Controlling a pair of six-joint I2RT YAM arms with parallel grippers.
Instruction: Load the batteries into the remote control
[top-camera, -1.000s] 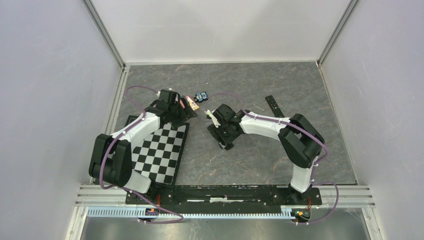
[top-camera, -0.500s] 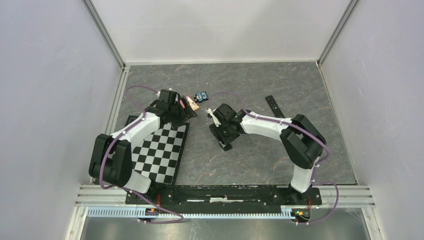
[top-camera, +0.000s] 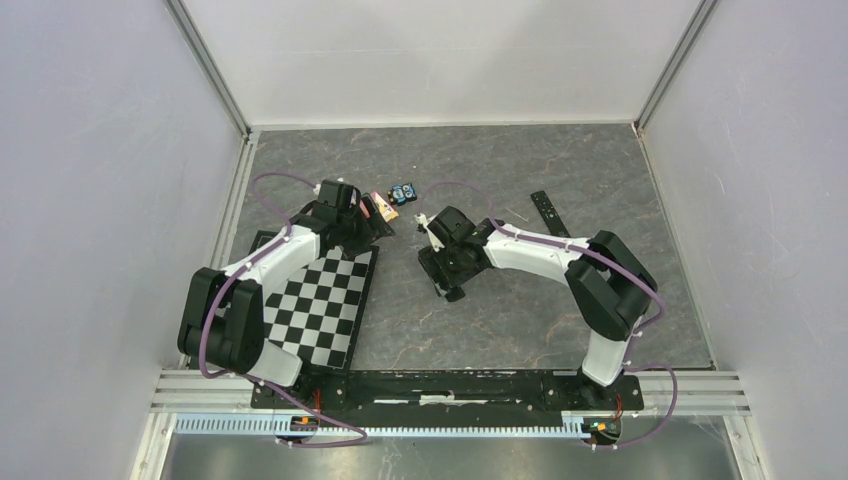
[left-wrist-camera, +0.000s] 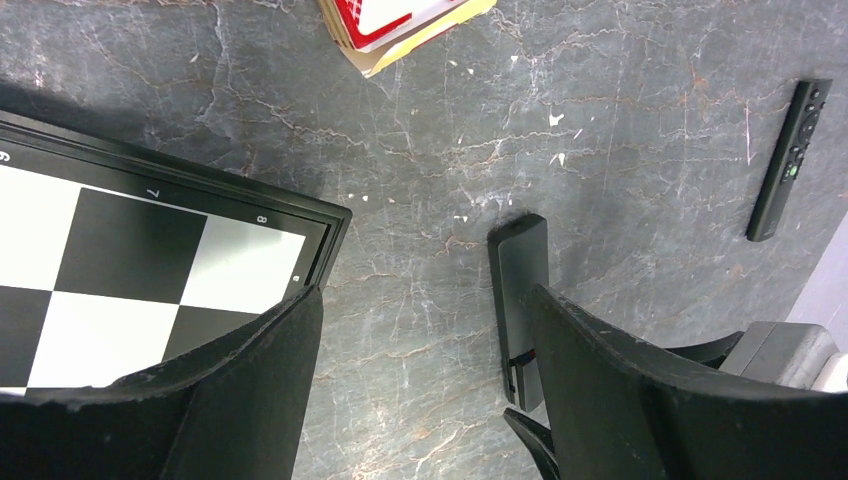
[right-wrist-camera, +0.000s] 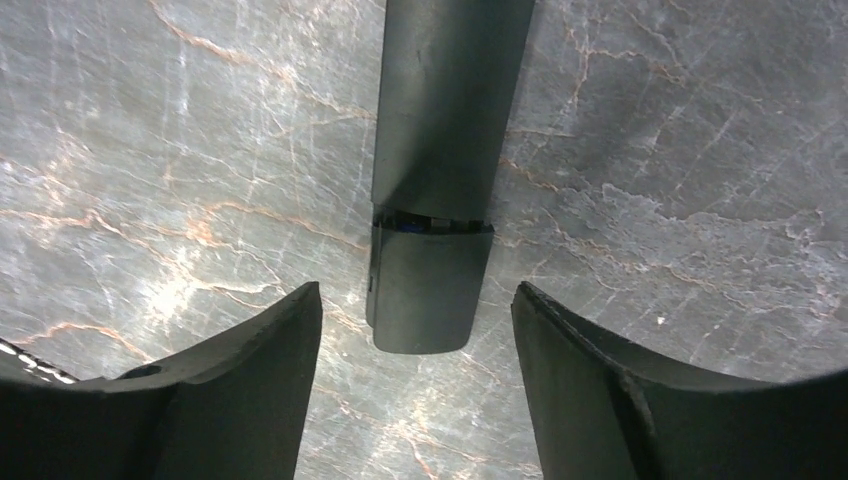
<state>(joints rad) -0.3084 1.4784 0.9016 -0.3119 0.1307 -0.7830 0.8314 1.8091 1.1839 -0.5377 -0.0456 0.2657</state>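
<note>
A black remote control (right-wrist-camera: 445, 130) lies face down on the grey stone-patterned table, also in the left wrist view (left-wrist-camera: 522, 285). Its back cover (right-wrist-camera: 428, 290) is slid partly off. A thin strip of blue shows in the gap (right-wrist-camera: 430, 222); I cannot tell whether it is one of the batteries. No loose cells show. My right gripper (right-wrist-camera: 415, 295) (top-camera: 440, 272) hovers open over the cover end, one finger on each side and neither touching. Beside the remote, my left gripper (left-wrist-camera: 425, 330) (top-camera: 383, 228) is open and empty, its right finger (left-wrist-camera: 610, 390) overlapping the remote.
A second slim black remote (top-camera: 549, 212) (left-wrist-camera: 790, 160) lies to the right. A red, white and yellow pack (top-camera: 385, 203) (left-wrist-camera: 400, 20) and a small blue-and-black gadget (top-camera: 404, 191) sit behind the left gripper. A checkerboard (top-camera: 320, 300) (left-wrist-camera: 120, 270) lies at the left.
The right arm has shifted slightly, its elbow a little further right. The left arm has not moved.
</note>
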